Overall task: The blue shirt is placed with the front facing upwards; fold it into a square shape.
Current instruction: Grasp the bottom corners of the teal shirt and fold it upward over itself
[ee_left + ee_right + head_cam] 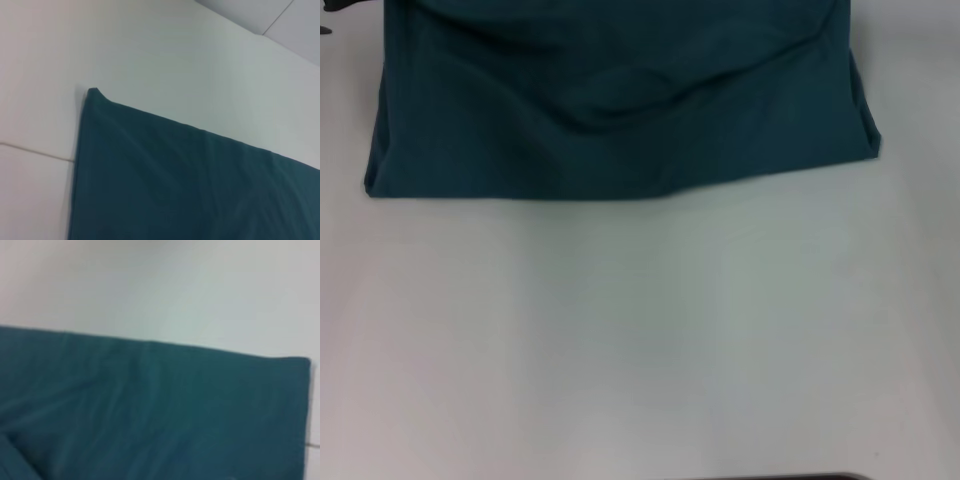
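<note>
I see the shirt (620, 110) lying across the far part of the white table (640, 330), its straight near edge running from the left corner to the right one, with soft creases sagging across the middle. Neither the left nor the right gripper shows in any view, so I cannot tell whether their fingers are apart or together.

head overhead, wrists close, sharing blue shirt (620, 110)

A dark curved edge of the robot's body (770, 477) shows, details unclear.
</note>
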